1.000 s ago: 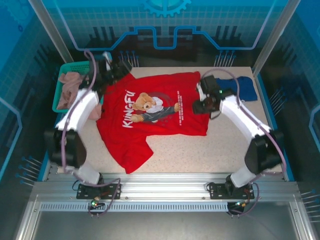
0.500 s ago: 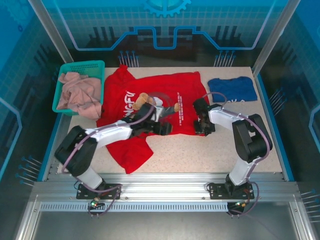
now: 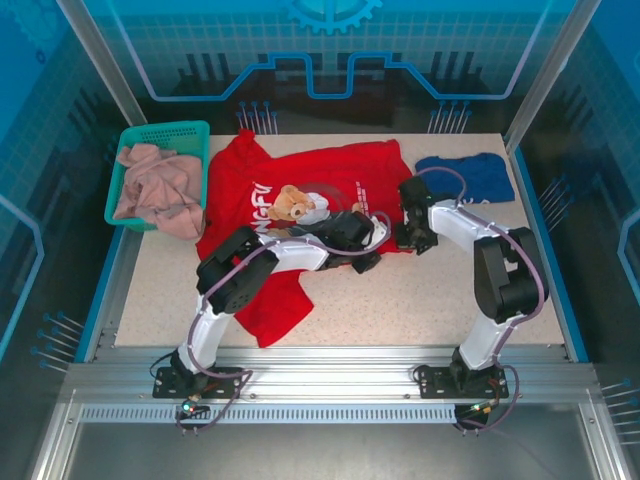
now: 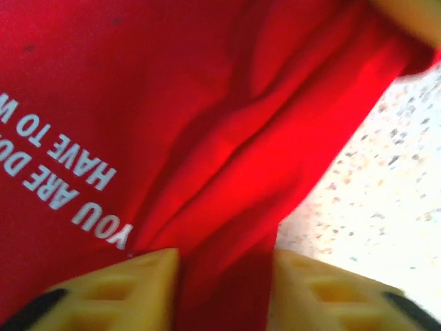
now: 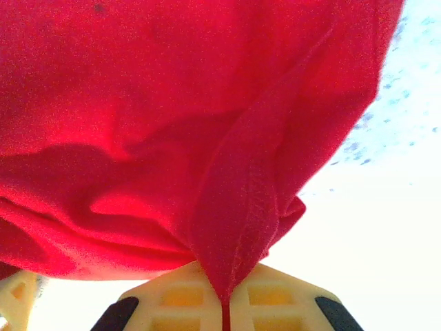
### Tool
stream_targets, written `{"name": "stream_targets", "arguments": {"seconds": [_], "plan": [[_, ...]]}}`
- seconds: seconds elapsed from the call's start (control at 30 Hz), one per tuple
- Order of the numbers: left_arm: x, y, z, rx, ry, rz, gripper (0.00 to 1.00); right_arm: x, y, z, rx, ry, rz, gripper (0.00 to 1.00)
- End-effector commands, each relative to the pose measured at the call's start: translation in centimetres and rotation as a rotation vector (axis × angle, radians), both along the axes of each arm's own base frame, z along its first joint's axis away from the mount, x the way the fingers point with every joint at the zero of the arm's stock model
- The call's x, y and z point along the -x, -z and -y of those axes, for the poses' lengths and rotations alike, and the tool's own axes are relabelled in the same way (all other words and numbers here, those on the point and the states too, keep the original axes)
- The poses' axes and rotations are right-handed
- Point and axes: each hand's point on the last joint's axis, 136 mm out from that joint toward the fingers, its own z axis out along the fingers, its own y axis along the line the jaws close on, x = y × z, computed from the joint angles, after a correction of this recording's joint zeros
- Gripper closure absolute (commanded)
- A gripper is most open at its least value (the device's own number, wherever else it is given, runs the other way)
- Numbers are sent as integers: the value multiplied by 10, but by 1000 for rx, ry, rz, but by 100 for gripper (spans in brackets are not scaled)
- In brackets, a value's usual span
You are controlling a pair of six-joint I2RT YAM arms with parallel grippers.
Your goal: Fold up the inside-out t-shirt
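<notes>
Swinging farther right across the cloth than half a second ago, the left gripper now sits at the near hem of the inside-out t-shirt. It is close beside the right gripper, which has edged toward the far side. Seen from the left wrist, the left arm's yellow fingers stand apart on either side of a raised ridge of red cloth that fills the gap between them. Whether they are biting on it cannot be told. From the right wrist, the right arm's fingers are pressed together on a seamed fold of the same red shirt, which bunches above them in that view. The shirt lies spread on the speckled table, left of centre and toward the far edge, its bear picture and white lettering facing up. One sleeve reaches toward the near edge and the other lies beside the green basket at the far left corner. A pale pinkish garment spills from that basket. A dark blue t-shirt lies at the far right, just beyond the right arm's wrist.
</notes>
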Motion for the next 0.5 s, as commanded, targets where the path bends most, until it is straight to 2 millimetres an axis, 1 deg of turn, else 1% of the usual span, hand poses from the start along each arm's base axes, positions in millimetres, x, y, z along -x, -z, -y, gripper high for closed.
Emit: {"name": "stream_targets", "arguments": {"seconds": [0.0, 0.03, 0.07, 0.2, 0.27, 0.33, 0.37, 0.4, 0.47], "plan": [[16, 35, -21, -93, -7, -86, 87, 1, -7, 29, 116, -9, -38, 92], [18, 36, -23, -81, -14, -105, 98, -1, -10, 36, 157, -7, -39, 92], [22, 36, -26, -62, -23, -128, 100, -5, -14, 46, 210, -4, -36, 91], [38, 19, -36, 69, -39, -185, 100, -17, -32, 75, 356, 8, -25, 86], [41, 10, -41, 118, -56, -207, 100, -21, -38, 88, 398, 20, -28, 82], [44, 8, -46, 139, -67, -224, 100, -22, -44, 98, 427, 33, -32, 79], [45, 8, -47, 139, -71, -232, 100, -22, -46, 98, 420, 30, -27, 77], [46, 8, -48, 139, -74, -238, 100, -21, -47, 93, 387, 27, -19, 74], [47, 7, -47, 146, -80, -245, 100, -16, -45, 75, 272, 16, -2, 69]]}}
